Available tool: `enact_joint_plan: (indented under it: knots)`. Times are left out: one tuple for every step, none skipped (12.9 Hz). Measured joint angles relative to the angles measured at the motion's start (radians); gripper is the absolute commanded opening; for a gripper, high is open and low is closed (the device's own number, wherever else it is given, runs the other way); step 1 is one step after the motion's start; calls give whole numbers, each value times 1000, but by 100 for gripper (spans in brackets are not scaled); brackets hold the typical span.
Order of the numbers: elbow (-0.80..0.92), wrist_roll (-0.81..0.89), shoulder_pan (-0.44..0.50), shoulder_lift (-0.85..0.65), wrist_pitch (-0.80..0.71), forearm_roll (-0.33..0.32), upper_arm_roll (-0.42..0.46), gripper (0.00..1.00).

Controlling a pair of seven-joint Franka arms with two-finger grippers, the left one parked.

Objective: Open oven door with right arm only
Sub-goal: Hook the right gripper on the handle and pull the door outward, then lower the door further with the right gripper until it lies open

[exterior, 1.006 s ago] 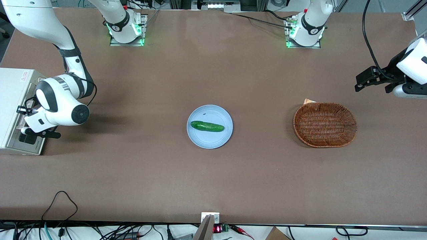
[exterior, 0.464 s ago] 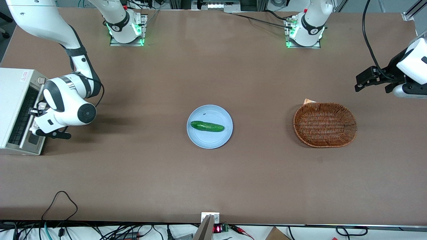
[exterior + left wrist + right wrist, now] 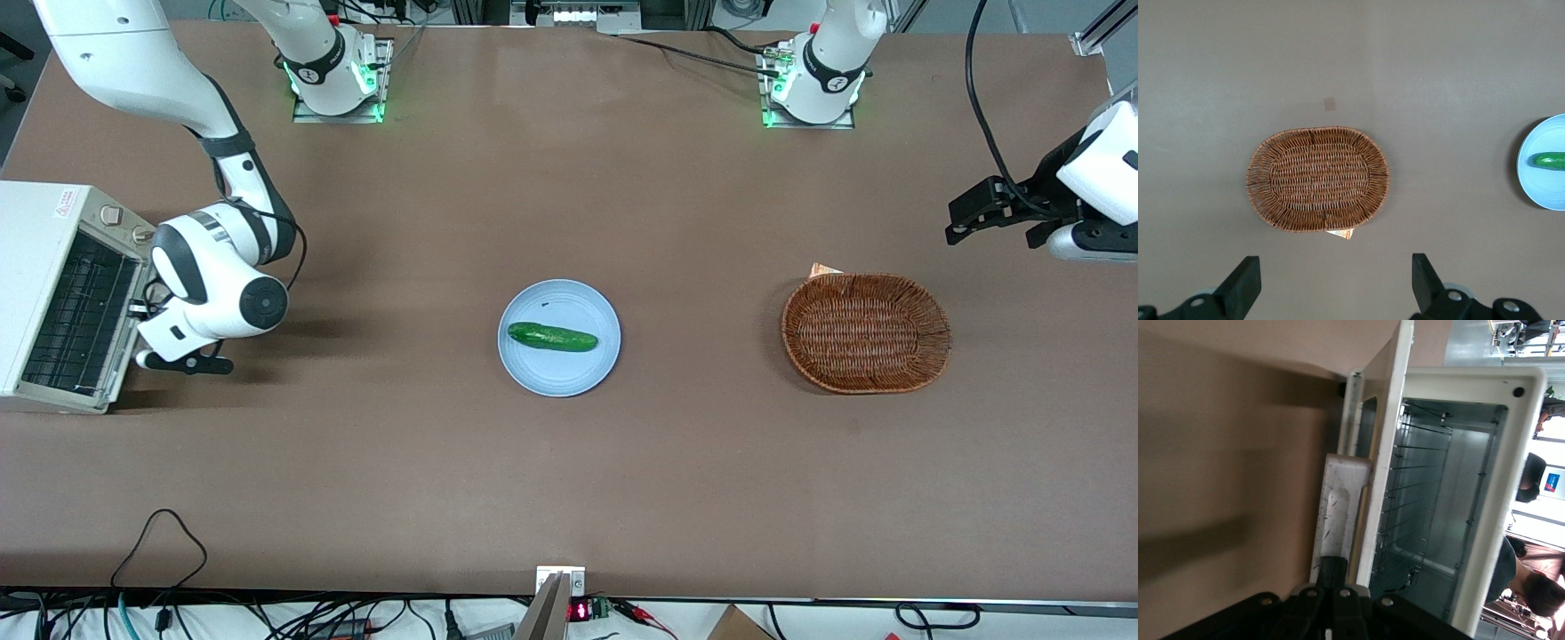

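The cream-white oven [image 3: 40, 222] stands at the working arm's end of the table. Its oven door [image 3: 124, 342] is swung well away from the front, and the wire rack [image 3: 76, 311] inside shows. The right arm [image 3: 213, 280] reaches in front of the oven, and its gripper [image 3: 142, 311] is at the door's edge. In the right wrist view the gripper [image 3: 1335, 568] is shut on the door's bar handle [image 3: 1338, 513], with the oven door [image 3: 1386, 453] seen edge-on beside the open cavity [image 3: 1438, 500].
A light blue plate [image 3: 533, 373] with a green cucumber [image 3: 551, 337] sits mid-table. A brown wicker basket [image 3: 866, 332] lies toward the parked arm's end. Bare brown table [image 3: 356, 444] surrounds them.
The right arm has drawn away from the oven toward the table's middle, pulling the door with it. The door went from nearly closed to wide open, exposing the rack.
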Motion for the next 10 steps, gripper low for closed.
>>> enact_joint_plan:
  knots:
    - [0, 0, 2, 9, 10, 3, 3, 0]
    - [0, 1, 3, 18, 19, 5, 5, 0]
    - [1, 1, 4, 27, 27, 5, 8, 0]
    - [1, 2, 5, 35, 35, 5, 9, 0]
    - [2, 3, 6, 42, 42, 6, 9, 0]
    - [2, 3, 7, 49, 51, 6, 10, 0]
    - [2, 3, 7, 55, 59, 7, 10, 0]
    - [3, 4, 7, 62, 67, 7, 10, 0]
    - [4, 5, 7, 69, 75, 7, 10, 0]
    - [4, 8, 7, 75, 82, 7, 10, 0]
